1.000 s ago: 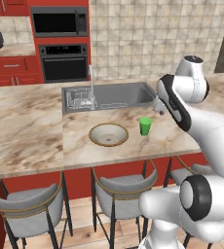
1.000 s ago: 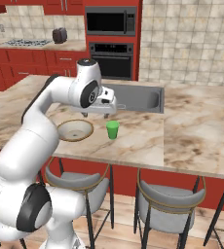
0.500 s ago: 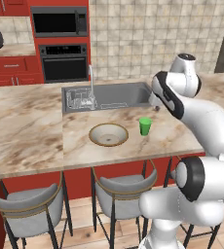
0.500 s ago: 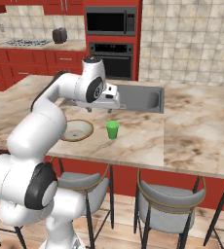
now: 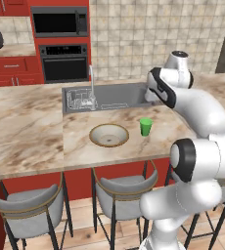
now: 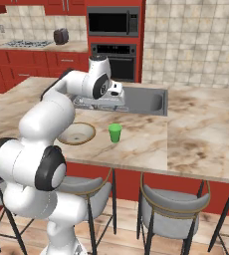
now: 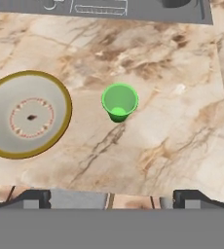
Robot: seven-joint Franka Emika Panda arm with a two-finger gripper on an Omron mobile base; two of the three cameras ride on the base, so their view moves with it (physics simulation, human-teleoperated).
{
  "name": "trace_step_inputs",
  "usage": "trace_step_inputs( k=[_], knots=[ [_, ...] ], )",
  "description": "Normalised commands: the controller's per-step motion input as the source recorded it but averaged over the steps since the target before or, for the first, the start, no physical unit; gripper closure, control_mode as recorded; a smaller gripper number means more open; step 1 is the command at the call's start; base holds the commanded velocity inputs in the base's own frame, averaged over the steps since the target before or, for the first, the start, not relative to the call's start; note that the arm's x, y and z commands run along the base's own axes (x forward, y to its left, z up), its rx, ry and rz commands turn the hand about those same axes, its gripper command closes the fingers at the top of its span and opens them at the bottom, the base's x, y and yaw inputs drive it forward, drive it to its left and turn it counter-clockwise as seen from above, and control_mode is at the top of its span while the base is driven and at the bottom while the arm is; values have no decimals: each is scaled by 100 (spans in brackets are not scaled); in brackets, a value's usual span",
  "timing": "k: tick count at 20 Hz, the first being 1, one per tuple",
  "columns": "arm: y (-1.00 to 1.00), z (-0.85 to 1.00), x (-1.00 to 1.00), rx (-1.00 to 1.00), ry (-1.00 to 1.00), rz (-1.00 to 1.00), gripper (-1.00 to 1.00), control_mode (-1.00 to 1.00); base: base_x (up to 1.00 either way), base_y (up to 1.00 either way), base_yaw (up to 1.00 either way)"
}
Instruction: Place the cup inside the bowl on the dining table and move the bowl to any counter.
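Observation:
The small green cup (image 5: 146, 126) (image 6: 115, 132) (image 7: 119, 101) stands upright and empty on the dining table (image 5: 26, 132) (image 6: 201, 134) (image 7: 172, 121), in front of the sink. The wide bowl (image 5: 109, 135) (image 6: 76, 133) (image 7: 26, 114), beige-grey with a gold-brown rim, sits just left of it, apart from the cup and empty. My gripper (image 5: 152, 96) (image 6: 117, 94) (image 7: 113, 198) hangs above the table's near side, higher than the cup and in front of it. It is open and holds nothing; its two fingertips (image 7: 36, 197) stand wide apart.
A steel sink (image 5: 109, 95) (image 6: 146, 102) with a faucet (image 5: 91, 83) is set into the table behind the cup. Grey stools (image 5: 29, 205) (image 6: 171, 209) line the near edge. A counter (image 5: 11, 50) (image 6: 37, 46) over red cabinets runs along the back left wall.
The arm has drawn up and back, carrying the hand slightly higher and toward the sink. Cup and bowl have not moved. The jaws stay open.

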Motion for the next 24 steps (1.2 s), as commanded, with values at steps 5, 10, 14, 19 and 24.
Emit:
trace_step_inputs(
  k=[5,10,14,19,24],
  knots=[
    [0,-3,34,0,0,0,-100,-100,0,0,0],
    [0,-7,18,0,0,0,-100,-100,0,0,0],
    [0,-11,22,0,0,0,-100,-100,0,0,0],
    [-2,-13,31,0,0,0,-100,-100,0,0,0],
    [-7,-12,40,0,0,0,-100,-100,0,0,0]
  ],
)
